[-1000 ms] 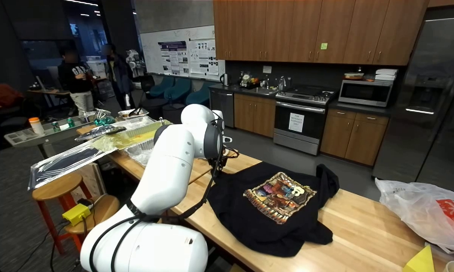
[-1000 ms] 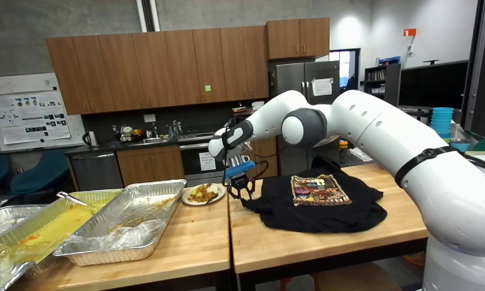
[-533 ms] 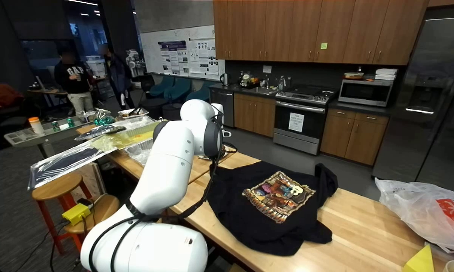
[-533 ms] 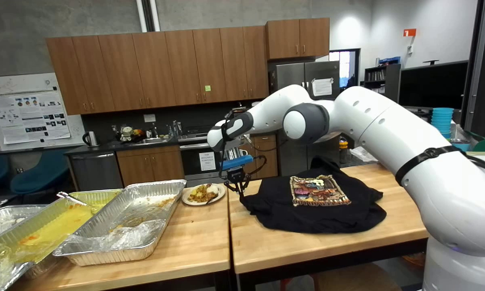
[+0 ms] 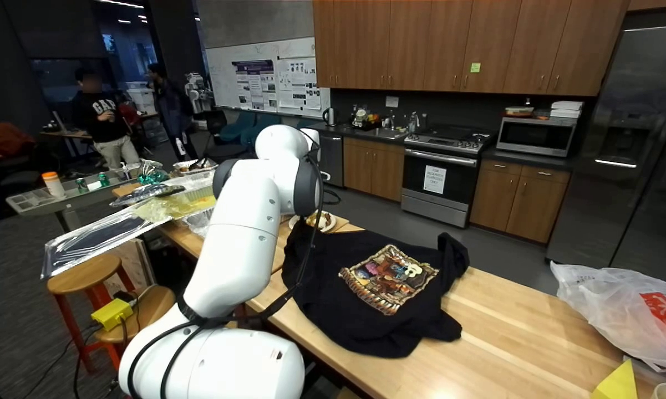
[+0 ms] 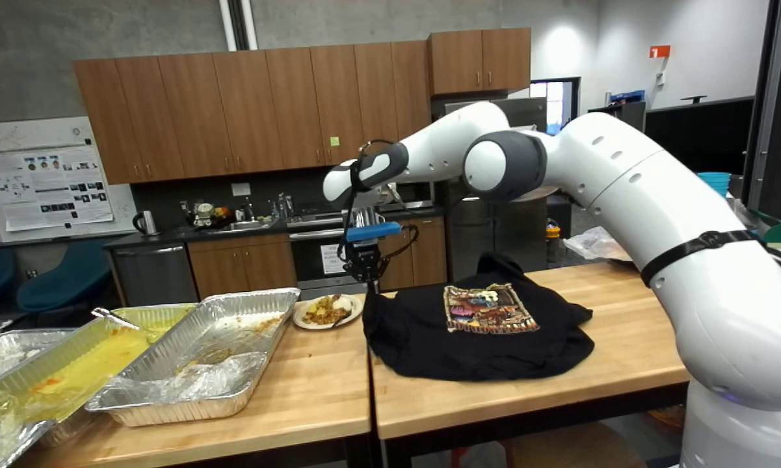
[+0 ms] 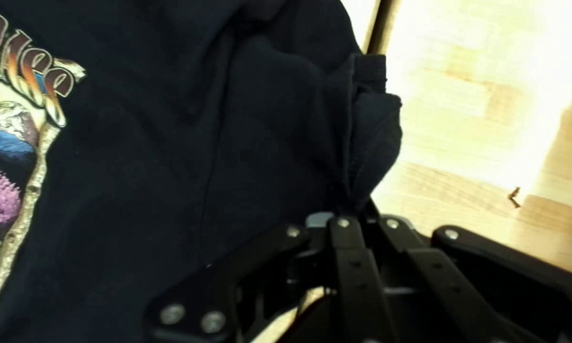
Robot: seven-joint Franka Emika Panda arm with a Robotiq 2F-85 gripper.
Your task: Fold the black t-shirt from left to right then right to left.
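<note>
Nearest, at the lower middle of the wrist view, your black metal two-fingered gripper [image 7: 362,214] is clenched on a bunched edge of the large black cloth t-shirt [image 7: 147,166], which spreads up and left from the grip and fills most of the frame's left half. Its square, many-coloured chest print [image 7: 9,190] is cut by the left edge there, though you see it whole in both exterior views. At the right of the wrist view lies a pale wooden table [image 7: 466,119] bearing a small brown scrap [image 7: 512,196] that you can't identify. In an exterior view, the shirt's left corner stands raised at the gripper near the middle of the frame, the rest lying to the right; below and left of the grip you have a round pale plate of food [image 6: 298,314], and at lower left a rectangular silver foil tray [image 6: 169,416]. In an exterior view, your jointed white arm [image 5: 238,238] hides the grip, but you get a crumpled white plastic bag with a red mark [image 5: 615,305] at the right edge and, farther back at upper left, a person in a black lettered sweatshirt [image 5: 102,119]. Farthest, in both exterior views, brown wooden wall cupboards [image 5: 410,44] span the upper frame.
</note>
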